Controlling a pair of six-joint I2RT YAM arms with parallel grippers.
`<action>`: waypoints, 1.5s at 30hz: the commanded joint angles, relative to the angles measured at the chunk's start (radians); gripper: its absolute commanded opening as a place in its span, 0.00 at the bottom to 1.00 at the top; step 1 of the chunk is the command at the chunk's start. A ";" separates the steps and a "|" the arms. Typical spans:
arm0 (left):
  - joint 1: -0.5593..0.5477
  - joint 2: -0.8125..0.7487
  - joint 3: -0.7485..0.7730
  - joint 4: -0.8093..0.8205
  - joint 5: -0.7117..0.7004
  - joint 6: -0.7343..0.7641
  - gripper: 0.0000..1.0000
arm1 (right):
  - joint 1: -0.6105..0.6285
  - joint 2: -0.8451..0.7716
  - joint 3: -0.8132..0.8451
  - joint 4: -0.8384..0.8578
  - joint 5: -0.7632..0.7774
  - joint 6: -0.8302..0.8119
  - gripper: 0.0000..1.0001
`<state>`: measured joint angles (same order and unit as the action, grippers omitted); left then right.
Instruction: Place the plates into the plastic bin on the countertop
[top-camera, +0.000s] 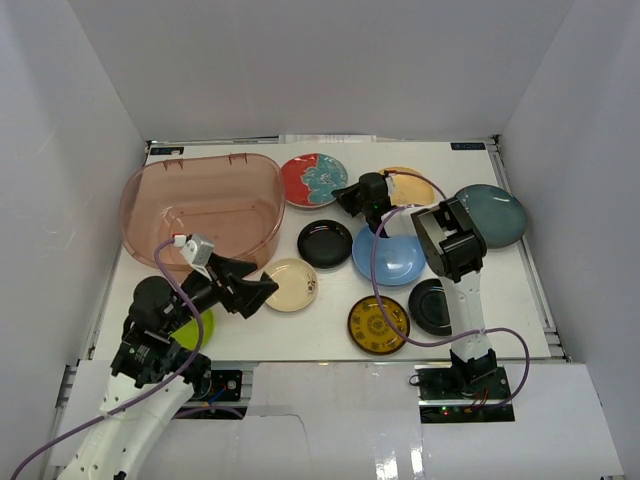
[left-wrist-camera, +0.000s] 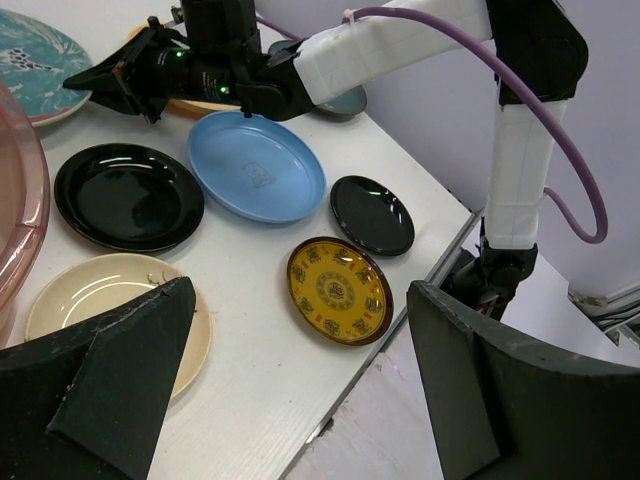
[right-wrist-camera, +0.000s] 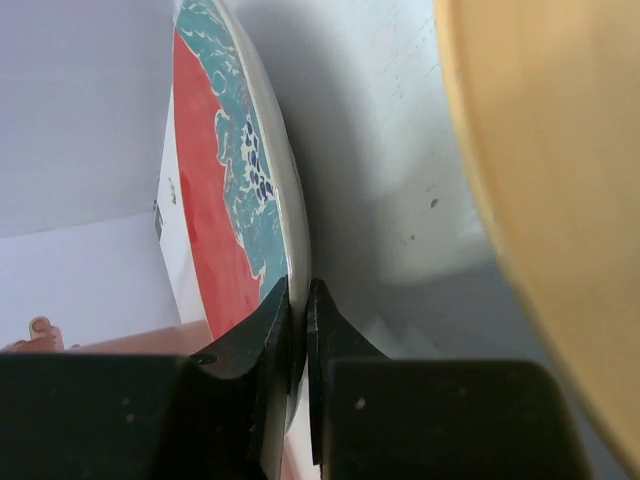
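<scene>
The right gripper (right-wrist-camera: 299, 292) is closed to a narrow gap on the right rim of the red-and-teal floral plate (top-camera: 314, 180), and the rim is seen running down between its two fingers. This plate is found at the far middle of the worktop (top-camera: 330, 322), just right of the plastic bin (top-camera: 200, 205) and outside it. Whether its rim is raised off the surface cannot be told. The bin stands at the far left, and no plate is seen inside it.

The left gripper (left-wrist-camera: 300, 400) is spread wide and nothing is held in it. It is held above the worktop, left of centre, over the left edge of the cream plate (top-camera: 290, 285), which lies just near the bin's right corner.

The other plates are laid flat on the worktop. A yellow-orange plate (top-camera: 418, 190) lies just right of the right gripper and is partly covered by it. A dark teal plate (top-camera: 492, 215) sits at the far right. A black plate (top-camera: 325, 243) and a blue plate (top-camera: 388, 255) are set side by side in the middle. A yellow patterned plate (top-camera: 378, 324) and a smaller black plate (top-camera: 432, 305) lie nearer, to the right. A lime green plate (top-camera: 197, 330) is partly hidden under the left arm at the near left
</scene>
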<state>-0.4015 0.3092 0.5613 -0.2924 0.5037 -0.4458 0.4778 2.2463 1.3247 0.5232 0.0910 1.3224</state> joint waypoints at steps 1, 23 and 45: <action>0.006 0.030 -0.003 0.002 -0.010 0.007 0.98 | 0.002 -0.085 -0.045 0.076 0.010 0.009 0.08; 0.004 0.478 0.357 -0.030 -0.132 -0.212 0.93 | -0.110 -1.157 -0.594 -0.002 -0.327 -0.287 0.08; 0.006 0.705 0.292 0.209 0.030 -0.277 0.39 | -0.102 -1.332 -0.708 -0.022 -0.611 -0.163 0.08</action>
<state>-0.3943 1.0080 0.8650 -0.1482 0.4961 -0.7105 0.3664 0.9379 0.5865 0.2798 -0.4694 1.0866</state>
